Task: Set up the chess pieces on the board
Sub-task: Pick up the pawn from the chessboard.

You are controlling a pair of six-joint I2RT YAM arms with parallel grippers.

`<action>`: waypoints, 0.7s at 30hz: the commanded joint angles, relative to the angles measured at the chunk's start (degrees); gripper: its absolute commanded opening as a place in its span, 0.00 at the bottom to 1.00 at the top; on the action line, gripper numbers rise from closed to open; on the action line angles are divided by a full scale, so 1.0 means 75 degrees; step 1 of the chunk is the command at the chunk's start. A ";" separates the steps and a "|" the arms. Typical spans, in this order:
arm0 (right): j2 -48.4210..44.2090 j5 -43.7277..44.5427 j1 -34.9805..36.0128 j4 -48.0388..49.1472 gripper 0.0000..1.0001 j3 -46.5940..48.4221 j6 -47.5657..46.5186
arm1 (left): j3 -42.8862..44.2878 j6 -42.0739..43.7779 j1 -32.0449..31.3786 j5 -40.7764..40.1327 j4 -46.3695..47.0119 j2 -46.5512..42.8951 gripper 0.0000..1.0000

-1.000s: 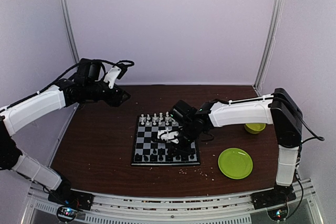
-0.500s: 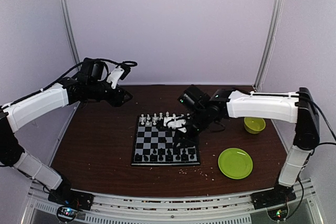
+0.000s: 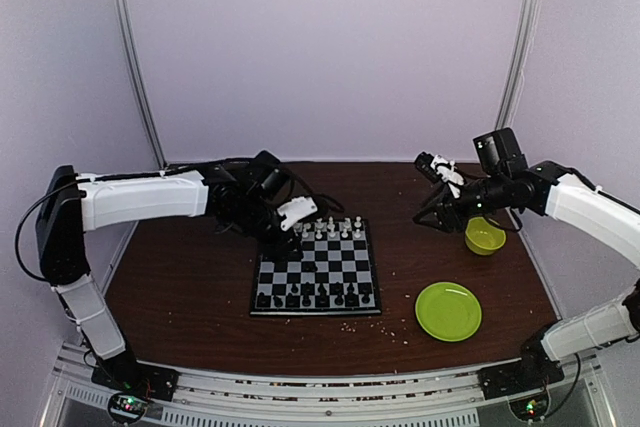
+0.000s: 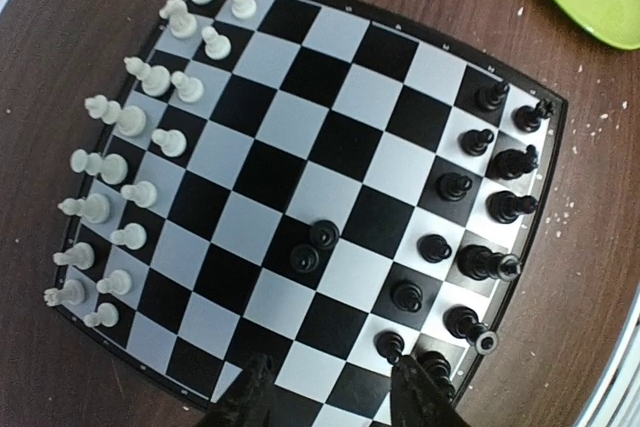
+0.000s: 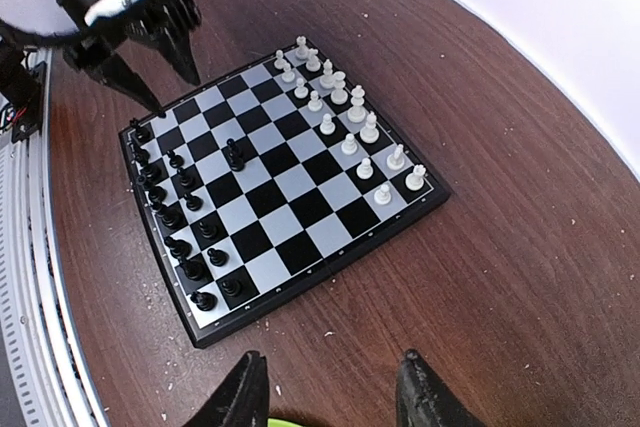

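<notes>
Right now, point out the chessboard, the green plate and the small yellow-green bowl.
board point(image 3: 335, 257), top external view, on a bare middle square.
green plate point(image 3: 448, 310), top external view, on its bare centre.
yellow-green bowl point(image 3: 485, 238), top external view, on its inside.

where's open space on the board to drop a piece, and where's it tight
Free: the middle rows of the board, between the white pieces and the black pieces, except where two stray black pawns stand together. Crowded: the two rows at each end. Bare table also lies left of the board.
</notes>
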 commanded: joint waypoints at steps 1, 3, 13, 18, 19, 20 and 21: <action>-0.0195 -0.0535 -0.0235 0.0423 0.43 0.0038 0.0083 | 0.0439 0.0279 -0.0026 0.0173 -0.0067 0.0584 0.40; -0.0244 -0.0630 -0.0255 0.0401 0.43 0.0001 0.0031 | 0.0543 0.0458 -0.0026 0.0227 -0.0022 0.0804 0.39; -0.0261 -0.0863 -0.0250 0.0181 0.43 0.0067 -0.0190 | 0.1079 0.0950 -0.0026 -0.0189 -0.0065 0.1667 0.43; -0.0239 -0.0863 -0.0256 0.0173 0.43 0.0052 -0.0208 | 0.1314 0.1035 -0.0027 -0.0210 -0.0061 0.2010 0.38; -0.0235 -0.0863 -0.0251 0.0170 0.43 0.0052 -0.0213 | 0.1362 0.1052 -0.0024 -0.0217 -0.0058 0.2073 0.37; -0.0220 -0.0863 -0.0250 0.0169 0.43 0.0049 -0.0214 | 0.1401 0.1063 -0.0017 -0.0218 -0.0065 0.2131 0.35; -0.0196 -0.0872 -0.0256 0.0169 0.43 0.0051 -0.0214 | 0.1435 0.1081 -0.0018 -0.0211 -0.0063 0.2196 0.33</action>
